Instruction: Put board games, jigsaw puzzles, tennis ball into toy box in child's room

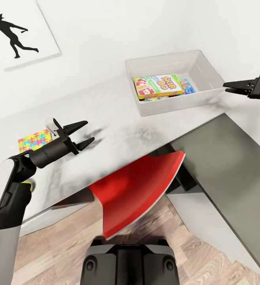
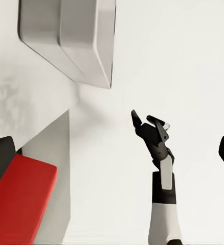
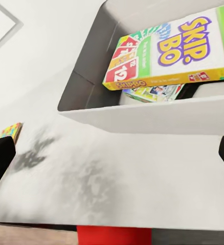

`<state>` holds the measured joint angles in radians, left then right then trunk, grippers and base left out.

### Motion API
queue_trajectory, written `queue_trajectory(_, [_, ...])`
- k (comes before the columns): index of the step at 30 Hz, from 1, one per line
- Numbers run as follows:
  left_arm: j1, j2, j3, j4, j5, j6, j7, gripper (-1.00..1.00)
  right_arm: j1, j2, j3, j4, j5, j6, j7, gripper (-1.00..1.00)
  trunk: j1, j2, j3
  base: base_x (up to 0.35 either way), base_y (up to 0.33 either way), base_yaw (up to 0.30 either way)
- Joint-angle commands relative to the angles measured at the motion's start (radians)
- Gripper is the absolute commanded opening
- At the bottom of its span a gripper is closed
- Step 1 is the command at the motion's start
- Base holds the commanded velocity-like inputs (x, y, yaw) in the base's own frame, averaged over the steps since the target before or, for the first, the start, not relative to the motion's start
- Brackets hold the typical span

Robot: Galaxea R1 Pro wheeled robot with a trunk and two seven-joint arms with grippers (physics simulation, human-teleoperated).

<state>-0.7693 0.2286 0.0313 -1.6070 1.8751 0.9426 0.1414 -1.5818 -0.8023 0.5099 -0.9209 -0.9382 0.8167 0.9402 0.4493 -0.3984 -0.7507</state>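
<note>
Head view, table [image 1: 118,130]: pale grey top running from lower left to upper right, against a white wall.
Head view, toy box [image 1: 209,71]: light-grey tray on the table's far right end; inside lies the SKIP-BO box [image 1: 158,86], stacked on other flat boxes, with a blue box [image 1: 188,85] showing at its right edge.
Head view, jigsaw puzzle [image 1: 34,140]: colourful flat piece on the table at the left, just behind the left arm.
Head view, left gripper [image 1: 81,134]: above the table's middle, fingers spread apart, nothing between them.
Head view, right gripper [image 1: 232,87]: just beside the toy box's right wall, fingers spread apart, nothing visibly held.
Head view, other: red chair [image 1: 139,190] tucked under the table; dark grey cabinet top [image 1: 232,170] at the right; baseball-player picture [image 1: 15,31] on the wall.
Left wrist view: toy box [image 2: 86,41] seen from outside; right gripper [image 2: 145,120] near it, empty; red chair [image 2: 20,204] beside the table edge.
Right wrist view: SKIP-BO box [image 3: 168,51] tilted atop other boxes in the toy box [image 3: 142,120]; jigsaw puzzle [image 3: 10,131] well apart on the table [image 3: 117,178].
</note>
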Motion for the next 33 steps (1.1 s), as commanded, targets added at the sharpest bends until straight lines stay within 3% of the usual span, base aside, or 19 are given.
queue_trajectory(1, [-0.001, 0.0, 0.001, -0.001, 0.01, 0.003, 0.01, 1.0, -0.002, -0.001, 0.004, 0.001, -0.007, 0.005, 0.0, 1.0, 0.001, -0.002, 0.0, -0.009, 0.0, -0.002])
queue_trajectory(14, [-0.001, 0.005, -0.037, -0.001, 0.009, 0.007, 0.013, 1.0, 0.088, -0.014, -0.004, -0.085, -0.003, 0.048, -0.026, 1.0, 0.001, -0.002, 0.022, -0.004, 0.0, -0.001])
queue_trajectory(20, [0.001, 0.003, -0.07, -0.001, -0.003, 0.006, 0.017, 1.0, 0.148, -0.021, -0.014, -0.132, -0.005, 0.056, -0.08, 1.0, 0.001, -0.002, 0.032, 0.0, 0.0, 0.0])
queue_trajectory(27, [0.007, 0.002, -0.104, -0.001, -0.064, 0.005, 0.018, 1.0, 0.224, -0.023, -0.041, -0.18, -0.007, 0.058, -0.135, 1.0, 0.001, -0.002, 0.043, 0.0, 0.0, 0.0])
queue_trajectory(29, [0.013, 0.001, -0.115, -0.001, -0.103, 0.005, 0.018, 1.0, 0.266, -0.02, -0.064, -0.204, -0.008, 0.059, -0.168, 1.0, 0.001, -0.002, 0.046, 0.0, 0.0, 0.0])
queue_trajectory(33, [0.026, -0.002, -0.125, -0.001, -0.141, 0.004, 0.019, 1.0, 0.306, -0.015, -0.09, -0.233, -0.009, 0.058, -0.212, 1.0, 0.001, -0.002, 0.053, 0.0, 0.0, 0.0])
